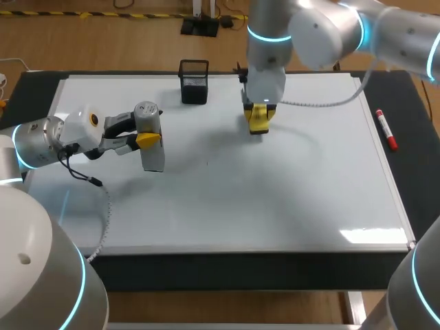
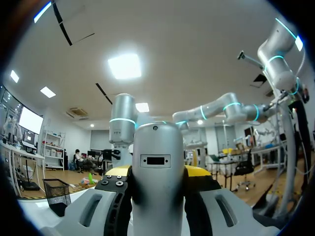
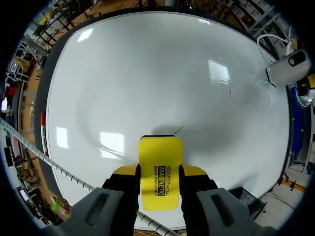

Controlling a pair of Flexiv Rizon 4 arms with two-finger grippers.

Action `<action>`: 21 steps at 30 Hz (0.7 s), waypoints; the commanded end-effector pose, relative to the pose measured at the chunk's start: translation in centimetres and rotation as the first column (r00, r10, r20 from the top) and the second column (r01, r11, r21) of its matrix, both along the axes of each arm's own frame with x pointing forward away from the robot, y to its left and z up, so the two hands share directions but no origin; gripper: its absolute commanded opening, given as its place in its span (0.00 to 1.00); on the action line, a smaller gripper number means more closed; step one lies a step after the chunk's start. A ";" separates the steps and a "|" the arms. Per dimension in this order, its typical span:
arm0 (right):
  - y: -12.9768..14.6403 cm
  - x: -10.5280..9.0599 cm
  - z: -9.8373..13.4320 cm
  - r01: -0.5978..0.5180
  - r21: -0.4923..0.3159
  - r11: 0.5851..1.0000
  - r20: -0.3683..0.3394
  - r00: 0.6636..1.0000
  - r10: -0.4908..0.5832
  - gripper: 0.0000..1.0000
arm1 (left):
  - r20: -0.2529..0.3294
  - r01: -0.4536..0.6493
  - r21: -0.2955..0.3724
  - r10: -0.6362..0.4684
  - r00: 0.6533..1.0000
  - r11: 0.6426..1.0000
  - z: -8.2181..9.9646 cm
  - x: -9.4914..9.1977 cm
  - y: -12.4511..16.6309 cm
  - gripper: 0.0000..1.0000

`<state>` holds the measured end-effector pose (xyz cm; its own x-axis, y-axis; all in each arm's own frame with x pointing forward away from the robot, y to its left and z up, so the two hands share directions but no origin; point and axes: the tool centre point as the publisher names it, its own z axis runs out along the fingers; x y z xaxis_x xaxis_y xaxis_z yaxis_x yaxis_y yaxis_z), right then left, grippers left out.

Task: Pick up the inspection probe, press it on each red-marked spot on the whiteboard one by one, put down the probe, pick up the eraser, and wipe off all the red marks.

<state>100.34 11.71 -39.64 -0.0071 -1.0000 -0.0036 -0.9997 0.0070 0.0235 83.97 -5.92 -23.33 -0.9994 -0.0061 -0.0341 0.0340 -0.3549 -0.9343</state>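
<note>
My left gripper [image 1: 146,139] is shut on the inspection probe [image 1: 151,141], a silver-grey cylinder held upright over the left part of the whiteboard [image 1: 275,199]. In the left wrist view the probe [image 2: 158,162] fills the space between the fingers of the left gripper [image 2: 157,179]. My right gripper [image 1: 258,118] points down at the board's far middle, shut on the yellow eraser [image 1: 258,122]. In the right wrist view the eraser [image 3: 160,172] sits between the fingers of the right gripper [image 3: 160,178], at or just above the whiteboard [image 3: 147,73]. I see no red marks on the board.
A black mesh basket [image 1: 194,81] stands at the board's far edge, left of the right gripper. A red marker [image 1: 386,129] lies on the dark mat right of the board. The probe [image 3: 290,66] shows far off across the board in the right wrist view.
</note>
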 end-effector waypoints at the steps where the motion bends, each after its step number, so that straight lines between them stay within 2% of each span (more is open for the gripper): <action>1: 0.1 1.4 -0.1 -0.002 -0.010 1.000 -0.026 1.000 0.002 0.00 | 0.001 -0.002 0.001 0.002 1.000 1.000 0.1 -0.1 0.0 0.00; 9: -0.2 2.8 -0.6 0.002 0.004 1.000 -0.032 0.999 -0.001 0.00 | 0.001 -0.002 0.001 0.002 1.000 1.000 0.1 -0.1 0.0 0.00; 21: -0.3 3.4 -1.6 -0.009 0.009 1.000 -0.038 0.999 0.010 0.00 | 0.001 -0.002 0.001 0.002 1.000 1.000 0.1 -0.1 0.0 0.00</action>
<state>103.42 11.35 -41.13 0.0008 -0.9999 -0.0163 -0.9984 -0.0018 0.0571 83.97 -5.92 -23.33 -0.9994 -0.0061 -0.0341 0.0340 -0.3550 -0.9343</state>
